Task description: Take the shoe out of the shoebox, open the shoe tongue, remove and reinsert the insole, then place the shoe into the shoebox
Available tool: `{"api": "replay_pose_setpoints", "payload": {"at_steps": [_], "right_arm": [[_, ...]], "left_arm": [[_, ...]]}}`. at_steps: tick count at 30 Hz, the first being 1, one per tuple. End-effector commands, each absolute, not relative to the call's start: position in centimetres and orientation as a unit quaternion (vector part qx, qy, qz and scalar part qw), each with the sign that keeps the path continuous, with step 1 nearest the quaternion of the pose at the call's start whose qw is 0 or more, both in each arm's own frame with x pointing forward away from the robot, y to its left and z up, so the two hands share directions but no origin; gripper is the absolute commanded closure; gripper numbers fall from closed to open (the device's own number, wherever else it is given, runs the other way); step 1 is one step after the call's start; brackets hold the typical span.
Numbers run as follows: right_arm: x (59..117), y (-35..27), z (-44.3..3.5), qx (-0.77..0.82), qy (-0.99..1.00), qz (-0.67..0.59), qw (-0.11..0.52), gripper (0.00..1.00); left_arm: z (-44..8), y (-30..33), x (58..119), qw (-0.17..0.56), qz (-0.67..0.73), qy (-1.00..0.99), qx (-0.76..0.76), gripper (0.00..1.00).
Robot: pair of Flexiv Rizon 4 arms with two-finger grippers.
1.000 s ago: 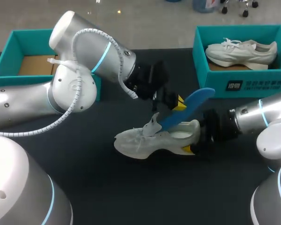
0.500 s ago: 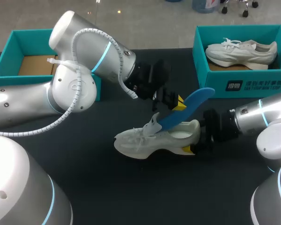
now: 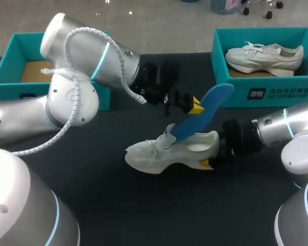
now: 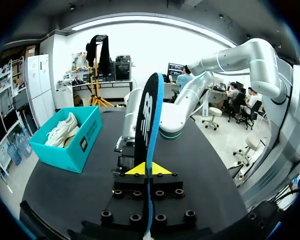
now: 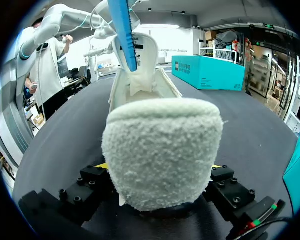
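Head view: left gripper [image 3: 194, 106] clenched on insole [image 3: 205, 114], whose tip sits inside the shoe [image 3: 164, 152] below it. Right gripper [image 3: 213, 151] clamps the heel, likely steadying it on the surface [image 3: 118, 205].

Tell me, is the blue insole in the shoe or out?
Mostly out. Only the lower end of the insole reaches into the shoe; the rest slants upward, clamped in the left gripper.

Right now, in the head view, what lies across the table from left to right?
Left teal shoebox → white shoe on the table → right teal shoebox holding a second shoe. The blue insole in the left gripper overlaps that white shoe, so unranked.
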State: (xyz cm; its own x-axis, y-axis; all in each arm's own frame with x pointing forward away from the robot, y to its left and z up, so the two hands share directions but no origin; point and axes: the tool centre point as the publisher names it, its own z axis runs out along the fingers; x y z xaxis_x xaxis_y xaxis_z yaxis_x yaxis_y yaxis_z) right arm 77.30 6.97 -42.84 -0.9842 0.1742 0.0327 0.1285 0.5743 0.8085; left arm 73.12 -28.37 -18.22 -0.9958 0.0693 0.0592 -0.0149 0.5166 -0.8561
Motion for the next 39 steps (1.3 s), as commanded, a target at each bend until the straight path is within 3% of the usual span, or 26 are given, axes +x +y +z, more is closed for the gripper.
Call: {"api": "replay_pose_setpoints", "payload": {"at_steps": [1, 13, 27, 39], "right_arm": [[77.3, 7.1, -43.5, 0.086, 0.887, 0.452, 0.025, 1.00], [77.3, 7.1, -43.5, 0.086, 0.887, 0.452, 0.025, 1.00], [77.3, 7.1, -43.5, 0.086, 0.887, 0.452, 0.025, 1.00], [77.3, 7.1, -43.5, 0.086, 0.887, 0.452, 0.025, 1.00]], "left_arm": [[-17.3, -27.1, 72.3, 0.040, 0.490, -0.871, -0.015, 1.00], [-16.1, -27.7, 72.2, 0.060, 0.502, -0.863, -0.012, 1.00], [-10.5, -29.0, 69.9, 0.087, 0.562, -0.822, 0.019, 1.00], [-5.7, -28.1, 66.9, 0.185, 0.602, -0.776, 0.028, 1.00]]}}
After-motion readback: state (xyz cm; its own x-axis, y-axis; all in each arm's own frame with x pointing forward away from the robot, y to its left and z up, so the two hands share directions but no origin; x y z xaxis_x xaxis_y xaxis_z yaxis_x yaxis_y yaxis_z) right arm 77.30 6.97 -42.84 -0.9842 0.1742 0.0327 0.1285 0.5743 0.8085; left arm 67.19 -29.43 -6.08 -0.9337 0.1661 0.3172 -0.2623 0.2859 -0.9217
